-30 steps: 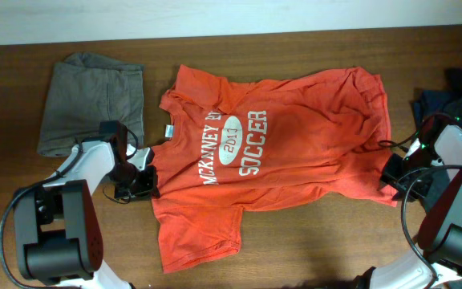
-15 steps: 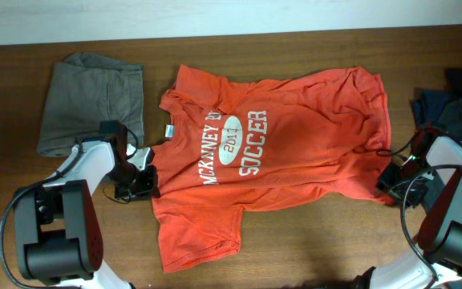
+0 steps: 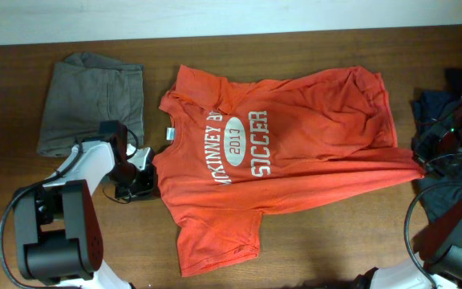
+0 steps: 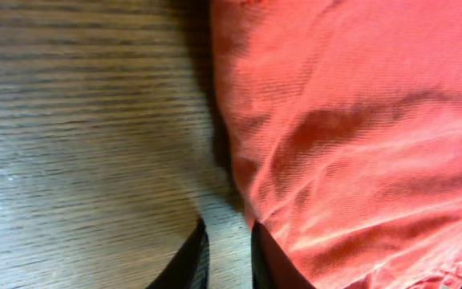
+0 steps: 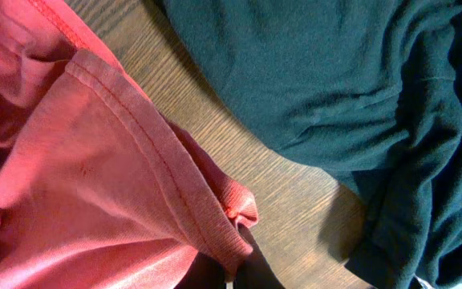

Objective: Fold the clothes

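While the right gripper (image 3: 422, 164) is clenched on the hem corner of the orange-red T-shirt (image 3: 279, 160), the overhead view shows that corner drawn to a taut point toward the right. The rest of the shirt lies lettering-up across the middle of the wooden table (image 3: 335, 249). Pull harder and you will likely drag the whole shirt sideways instead of folding it. It could then ride onto the dark blue-grey garments (image 3: 455, 100) heaped just beside that gripper. The left gripper (image 3: 140, 180) sits at the shirt's shoulder edge, near the folded grey-brown garment (image 3: 91, 96). If it has no hold, nothing anchors that side.

From the left wrist, the left gripper (image 4: 229, 257) has its fingers a narrow slit apart with bare wood between them. The shirt's edge lies against one finger. You cannot tell whether any fabric is pinched, so do not count on it as an anchor.

From the right wrist, only a small bunched tip of the stitched hem is caught in the right gripper (image 5: 235, 277), low in the frame. So thin a bite could slip under tension and drop the corner. The dark blue-grey garments (image 5: 335, 80) lie close by across a strip of wood, apart from the shirt. Swing wide and you could snag them.
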Motion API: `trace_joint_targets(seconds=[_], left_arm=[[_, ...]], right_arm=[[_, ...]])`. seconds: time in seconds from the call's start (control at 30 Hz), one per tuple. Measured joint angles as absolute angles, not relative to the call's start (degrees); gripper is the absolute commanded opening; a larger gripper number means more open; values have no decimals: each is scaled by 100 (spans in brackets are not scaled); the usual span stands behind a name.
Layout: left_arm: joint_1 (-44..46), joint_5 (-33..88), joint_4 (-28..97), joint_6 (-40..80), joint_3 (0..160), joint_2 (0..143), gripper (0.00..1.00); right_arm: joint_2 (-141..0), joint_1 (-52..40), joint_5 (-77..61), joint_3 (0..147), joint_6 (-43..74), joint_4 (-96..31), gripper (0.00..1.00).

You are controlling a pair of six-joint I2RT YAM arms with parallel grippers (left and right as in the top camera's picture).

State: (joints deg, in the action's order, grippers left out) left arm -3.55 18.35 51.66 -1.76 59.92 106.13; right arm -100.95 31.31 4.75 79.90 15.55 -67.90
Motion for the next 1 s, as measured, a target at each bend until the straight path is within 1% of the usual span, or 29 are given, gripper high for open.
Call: trace_joint_targets(seconds=[0.03, 0.1, 0.3, 0.37, 0.4, 0.43, 0.47, 0.5, 0.53, 0.57, 0.6, 0.63, 0.77, 0.83, 1.0], left_arm=[[-355, 1863, 5183, -167, 5994, 10613, 33], [-353, 1898, 5354, -150, 6018, 10615, 37], [-351, 1787, 6499, -287, 6464, 10726, 37], [-351, 1872, 6683, -408, 6663, 10683, 38], [-346, 1933, 6722, -456, 6700, 10606, 38], [-340, 1988, 6768, -493, 6705, 10516, 39], [-333, 2047, 6827, -515, 6705, 10368, 42], [-307, 2132, 6893, -539, 6705, 10123, 46], [-279, 2215, 6947, -558, 6705, 9926, 50], [-228, 2274, 7000, -567, 6702, 9749, 56], [-152, 2329, 7041, -582, 6687, 9577, 59], [30, 2405, 7050, -528, 6608, 9330, 59], [478, 2532, 6713, -132, 6027, 9203, 57], [779, 2633, 6486, 193, 5382, 9214, 57], [1024, 2724, 6287, 814, 4552, 9225, 57]], right_arm=[[-10099, 3131, 473, 7988, 1527, -6792, 5], [-10097, 3131, 464, 7988, 1507, -6792, 6], [-10099, 3131, 296, 7988, 1483, -6772, 8], [-10099, 3131, 252, 7988, 1479, -6775, 14], [-10099, 3131, 250, 7988, 1461, -6785, 19], [-10099, 3131, 239, 7988, 1479, -6792, 27], [-10099, 3131, 228, 7988, 1476, -6816, 39], [-10099, 3133, 204, 7988, 1494, -6849, 45], [-10099, 3131, 193, 7988, 1492, -6862, 48], [-10099, 3131, 185, 7988, 1468, -6873, 49], [-10099, 3131, 169, 7988, 1466, -6877, 50], [-10099, 3131, 132, 7988, 1479, -6877, 50], [-10099, 3131, 75, 7988, 1479, -6884, 50], [-10099, 3131, 56, 7988, 1479, -6908, 50], [-10099, 3131, 36, 7988, 1479, -6943, 50]])
